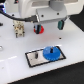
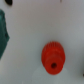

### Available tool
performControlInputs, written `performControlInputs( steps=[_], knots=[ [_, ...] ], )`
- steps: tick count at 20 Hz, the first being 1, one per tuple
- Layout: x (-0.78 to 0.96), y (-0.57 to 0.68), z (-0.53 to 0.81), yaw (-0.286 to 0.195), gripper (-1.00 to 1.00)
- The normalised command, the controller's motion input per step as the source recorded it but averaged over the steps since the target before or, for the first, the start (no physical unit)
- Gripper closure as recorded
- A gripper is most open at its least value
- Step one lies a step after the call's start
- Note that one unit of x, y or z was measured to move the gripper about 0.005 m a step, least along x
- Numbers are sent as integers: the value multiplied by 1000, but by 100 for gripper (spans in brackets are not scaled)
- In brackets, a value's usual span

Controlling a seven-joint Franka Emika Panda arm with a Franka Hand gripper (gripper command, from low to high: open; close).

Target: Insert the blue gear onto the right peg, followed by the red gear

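Observation:
The blue gear [image 1: 51, 52] lies flat on the exterior view's right half of the grey plate with the black rim [image 1: 33, 61]. It sits on the right peg, whose dark top shows through the hub. The other dark peg [image 1: 39, 53] stands bare beside it. The red gear [image 1: 39, 29] lies on the white table behind the plate, and in the wrist view [image 2: 53, 56] it lies free, hub up. My gripper [image 1: 40, 25] hangs just above the red gear and is apart from it. Its dark fingertips stand wide apart with nothing between them.
A small tan and dark fixture [image 1: 19, 29] stands on the table to the exterior view's left of the red gear. A dark teal object [image 2: 4, 35] shows at the edge of the wrist view. The arm's white body [image 1: 40, 10] fills the back.

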Motion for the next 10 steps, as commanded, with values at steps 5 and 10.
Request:
performControlInputs(
  steps=[5,10],
  knots=[
    [-639,10,-177,0,-100],
    [-435,-5,-253,0,-100]
  ],
)
